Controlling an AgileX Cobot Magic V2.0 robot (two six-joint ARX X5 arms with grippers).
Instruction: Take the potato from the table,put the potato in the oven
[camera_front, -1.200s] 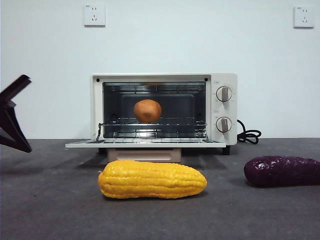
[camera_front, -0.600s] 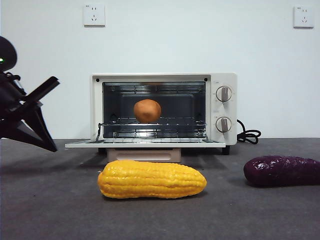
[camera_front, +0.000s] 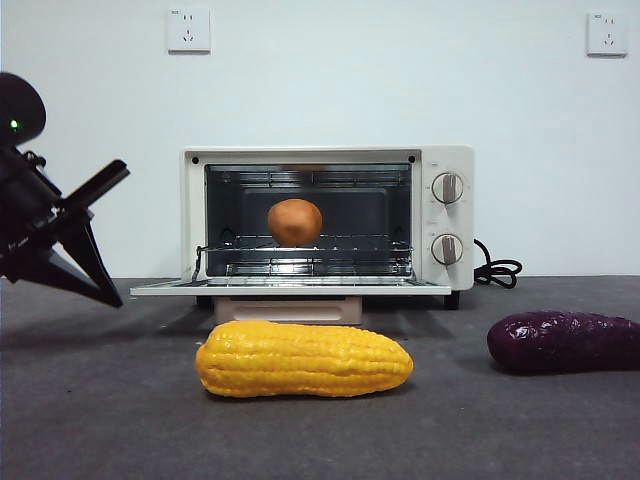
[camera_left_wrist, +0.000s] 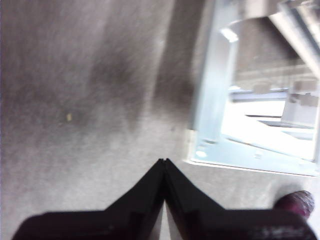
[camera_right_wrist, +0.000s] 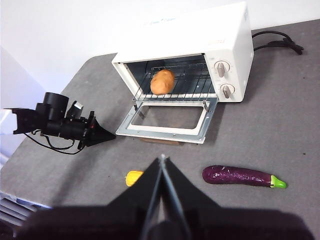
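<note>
Faintly legible — oven (camera_right_wrist: 200, 60) lettering, unreadable

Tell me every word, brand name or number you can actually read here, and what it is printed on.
None can be read for sure.
Toaster oven top: a faint line of print, too blurred to read.
Its side: a small dark mark, unreadable.
Around the two knobs: tiny dial markings, too small to read.
Wall sockets: no legible text.
Corn cob, eggplant, potato: no labels.
</note>
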